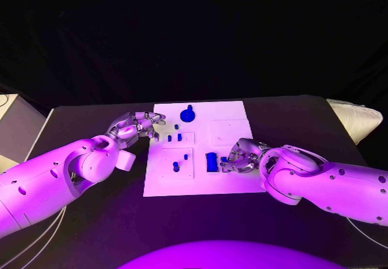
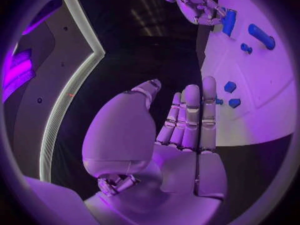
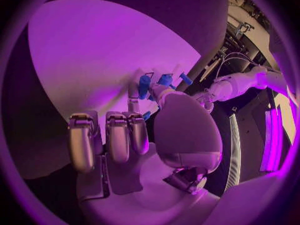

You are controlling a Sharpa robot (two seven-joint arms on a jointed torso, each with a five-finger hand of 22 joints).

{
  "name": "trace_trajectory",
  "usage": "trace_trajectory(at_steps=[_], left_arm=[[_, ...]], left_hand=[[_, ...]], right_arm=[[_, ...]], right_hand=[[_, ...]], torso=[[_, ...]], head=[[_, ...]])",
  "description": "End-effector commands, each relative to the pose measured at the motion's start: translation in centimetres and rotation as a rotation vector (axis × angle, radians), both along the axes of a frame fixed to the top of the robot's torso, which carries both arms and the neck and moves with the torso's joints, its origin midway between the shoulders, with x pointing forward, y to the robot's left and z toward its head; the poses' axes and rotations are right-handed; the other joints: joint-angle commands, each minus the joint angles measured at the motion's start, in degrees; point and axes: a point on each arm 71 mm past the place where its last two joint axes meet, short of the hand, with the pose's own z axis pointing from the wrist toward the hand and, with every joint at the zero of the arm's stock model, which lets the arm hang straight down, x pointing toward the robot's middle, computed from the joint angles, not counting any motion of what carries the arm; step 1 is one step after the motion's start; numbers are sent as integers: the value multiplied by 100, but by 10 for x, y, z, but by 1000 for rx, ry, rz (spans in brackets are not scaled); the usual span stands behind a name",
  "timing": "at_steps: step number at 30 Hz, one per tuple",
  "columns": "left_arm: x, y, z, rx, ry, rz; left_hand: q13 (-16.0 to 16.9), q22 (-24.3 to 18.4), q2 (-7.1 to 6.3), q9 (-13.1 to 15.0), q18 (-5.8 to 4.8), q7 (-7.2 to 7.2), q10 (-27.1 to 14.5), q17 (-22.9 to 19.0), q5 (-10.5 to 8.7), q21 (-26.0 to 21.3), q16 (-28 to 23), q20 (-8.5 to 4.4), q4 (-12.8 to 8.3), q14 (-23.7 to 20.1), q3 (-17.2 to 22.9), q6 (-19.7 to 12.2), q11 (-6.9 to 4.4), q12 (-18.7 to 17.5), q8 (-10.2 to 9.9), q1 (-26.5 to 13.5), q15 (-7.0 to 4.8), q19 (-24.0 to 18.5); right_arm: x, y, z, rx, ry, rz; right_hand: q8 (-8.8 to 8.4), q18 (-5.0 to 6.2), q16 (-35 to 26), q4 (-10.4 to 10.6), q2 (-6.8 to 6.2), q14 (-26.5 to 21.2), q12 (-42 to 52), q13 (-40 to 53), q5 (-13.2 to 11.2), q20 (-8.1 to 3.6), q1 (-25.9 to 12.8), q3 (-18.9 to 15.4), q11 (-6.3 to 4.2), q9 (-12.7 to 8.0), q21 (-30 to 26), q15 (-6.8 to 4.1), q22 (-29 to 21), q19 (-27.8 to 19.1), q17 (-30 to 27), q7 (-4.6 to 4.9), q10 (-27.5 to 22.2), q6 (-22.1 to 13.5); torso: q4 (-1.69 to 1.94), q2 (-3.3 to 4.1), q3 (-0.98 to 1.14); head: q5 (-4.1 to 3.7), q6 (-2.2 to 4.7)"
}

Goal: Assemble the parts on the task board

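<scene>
Parts on task board (image 1: 234,182): long blue block (image 1: 211,162) standing just beside right hand (image 1: 240,157), on its inner side, long axis running away from the robot's body. Right fingers (image 3: 119,135) curled over the board; hold on anything cannot be told. Small blue pegs (image 1: 175,137) just ahead of left hand (image 1: 135,126), fingers (image 2: 191,112) apart, holding nothing, over the board's left edge. Round knobbed piece (image 1: 188,115) beyond. Right hand nearer the block.

White task board (image 1: 212,185) on black table (image 1: 97,224)
</scene>
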Motion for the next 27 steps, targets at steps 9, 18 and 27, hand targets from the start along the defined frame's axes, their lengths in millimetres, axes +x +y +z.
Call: trace_trajectory(at_steps=[9, 18, 27], left_arm=[[-1, -3, -1, -4, -2, -21], [-1, -3, -1, 3, 0, -24], [-1, -2, -2, 8, 2, -26]], left_hand=[[7, -9, 63, -10, 81, 55, -58, -10, 13, -31, 26, 3, 41, -2, -7, -33, 4, 27, 23, 4, 28, 49], [7, -12, 67, -9, 78, 55, -78, -12, 13, -39, 22, 7, 59, -14, -17, -28, 6, 29, 34, 5, 30, 41], [8, -14, 71, -7, 78, 55, -91, -13, 13, -46, 19, 10, 73, -24, -25, -21, 7, 32, 45, 6, 33, 33]], right_arm=[[-1, 3, -1, 2, 4, 12], [-2, 5, 0, 6, 2, 17], [-3, 4, 1, 5, -4, 18]], right_hand=[[33, -104, 24, -3, 38, 598, 12, 1510, -79, -19, -223, -96, -16, -4, -22, -32, 1475, 573, 1505, 6, 598, 22], [44, -111, 24, -3, 104, 598, 12, 1510, -90, -18, -310, -97, -20, -3, 15, -33, 1485, 581, 1505, -2, 598, 41], [51, -117, 24, -4, 150, 598, 12, 1510, -87, -19, -386, -95, -25, -2, 46, -35, 1493, 588, 1505, -7, 598, 52]], torso=[[-4, 9, 1], [7, 5, -1], [-5, 4, -1]], head=[[-11, 13], [-16, 12], [-6, 18]])
